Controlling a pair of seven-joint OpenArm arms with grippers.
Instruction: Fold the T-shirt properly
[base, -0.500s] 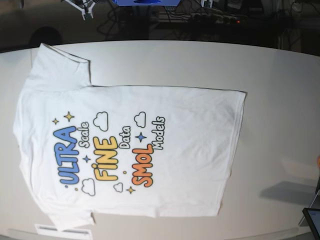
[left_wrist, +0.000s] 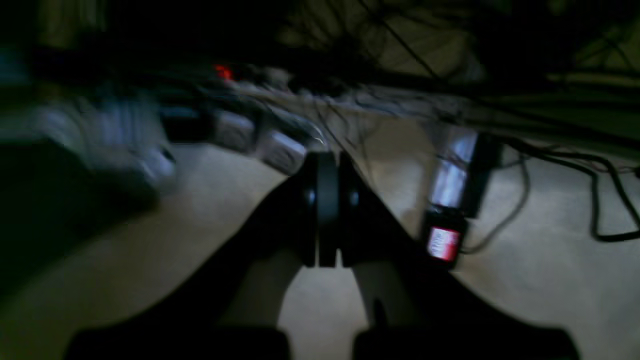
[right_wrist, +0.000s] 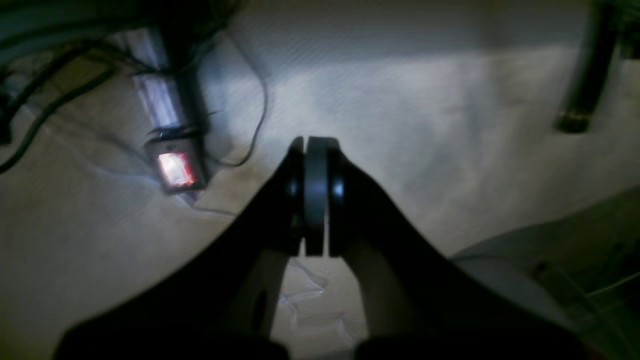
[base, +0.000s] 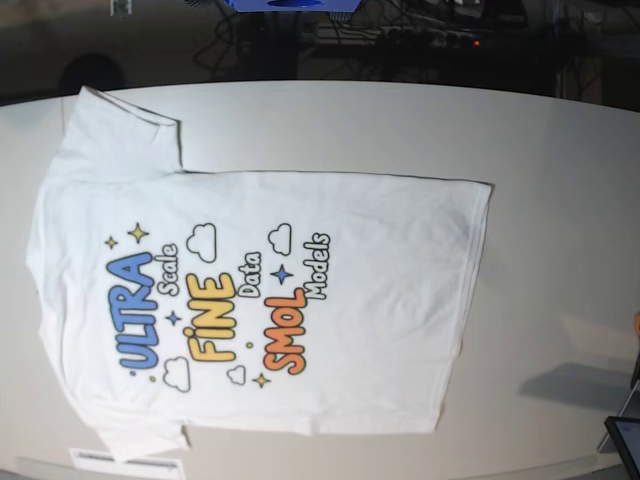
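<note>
Shirt (base: 262, 285) flat on the table (base: 560, 200), print side up, spread wide with nothing of mine on it! Collar end sits toward the left of the base view, hem toward the right, one sleeve (base: 118, 135) reaching to the far edge and the other down at the near edge. The letters read sideways from here: blue, yellow, orange, with little stars and clouds around them. Cloth looks smooth, only faint creases.

My arms are both out of the base view. Left gripper (left_wrist: 327, 210), seen from its wrist camera, has its jaws pressed together, dark pads meeting with nothing between them. It is off the table, looking out over a pale floor with black cables (left_wrist: 595, 200) snaking across it, a power strip (left_wrist: 452, 200) with a glowing red switch just to its right, and blurred boxes along the back.

Right gripper (right_wrist: 315, 197), same story: jaws closed flat on each other, pinching nothing. Its camera shows pale floor too, a lit switch (right_wrist: 175, 170) on a strip up to the left, thin wires looping beside it, and a dark pole (right_wrist: 585, 75) at the top right. Both wrist views are dim and soft, so finer detail is lost.
</note>
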